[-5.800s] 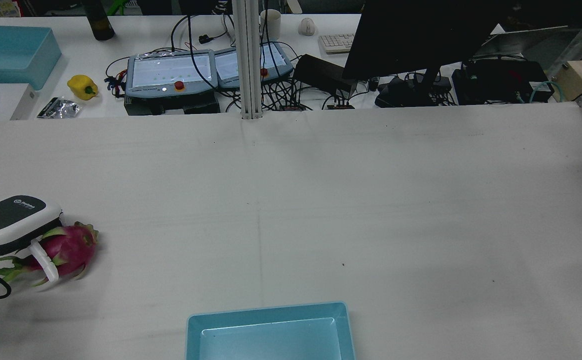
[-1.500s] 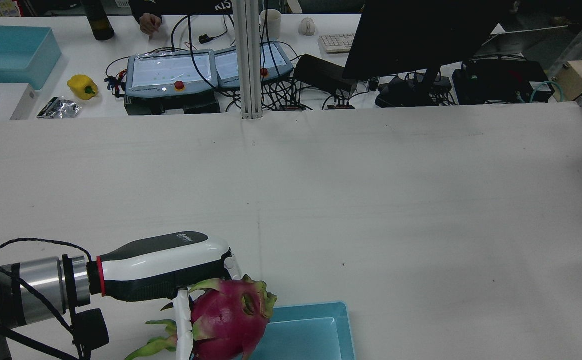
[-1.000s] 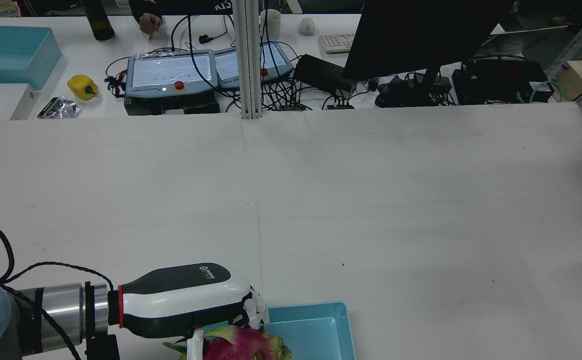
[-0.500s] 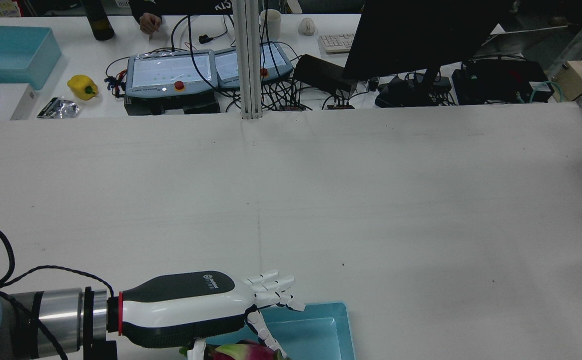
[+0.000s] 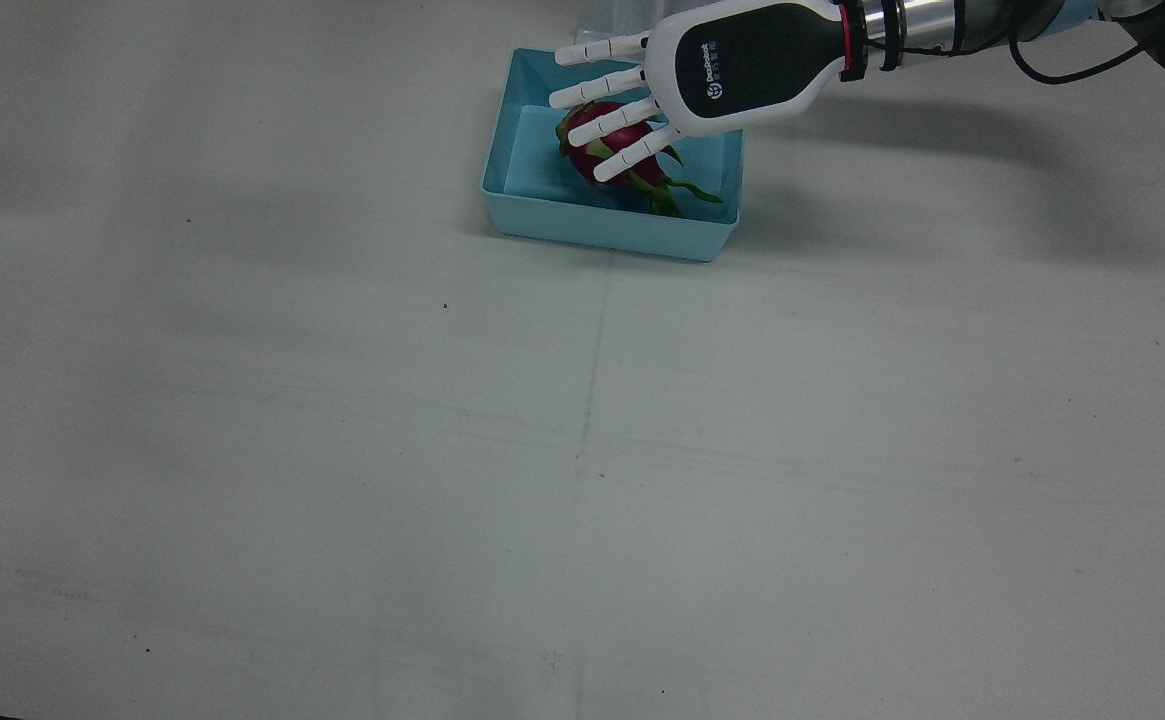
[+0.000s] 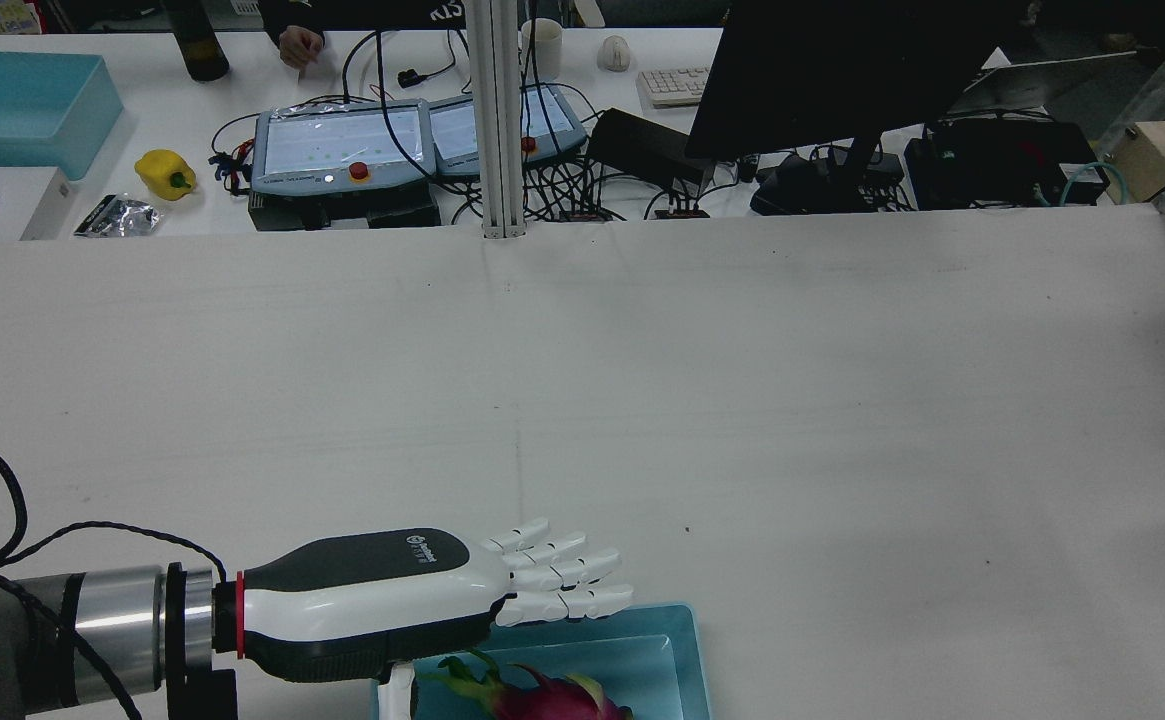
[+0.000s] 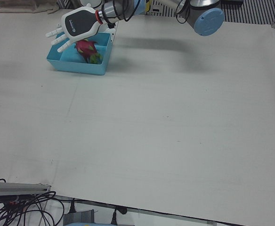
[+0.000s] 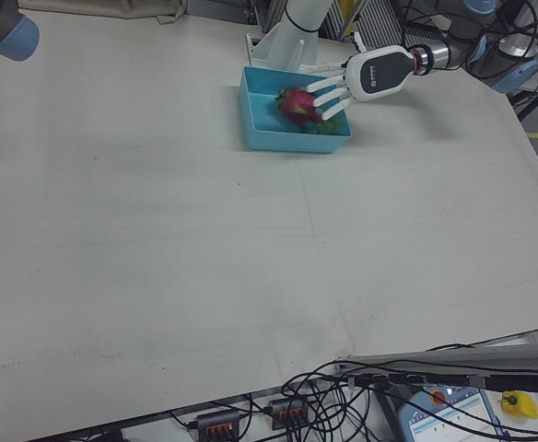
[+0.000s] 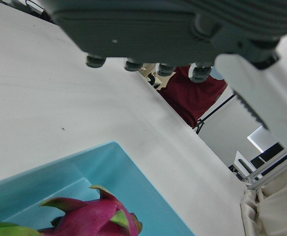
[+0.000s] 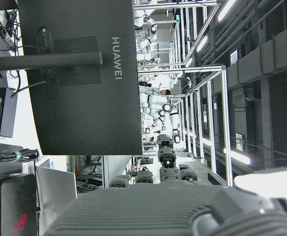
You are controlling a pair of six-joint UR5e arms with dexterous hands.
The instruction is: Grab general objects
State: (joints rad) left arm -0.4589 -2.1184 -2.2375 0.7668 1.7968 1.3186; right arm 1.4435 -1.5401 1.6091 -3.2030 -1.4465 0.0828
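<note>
— Looking at the bin (image 5: 542, 215), we judge the drop is done: the dragon fruit (image 5: 614, 150) lies inside it, toward the side nearer our left arm

— And our left hand (image 5: 687, 80)?

— It hovers above the fruit, fingers (image 5: 602, 82) spread flat, holding nothing; we see no contact with fruit or bin

— Next move?

— We'd lift clear and pull back from the bin without snagging the green leaf tips

— Our right hand?

— Only its own camera shows part of it; it is fully open
</note>
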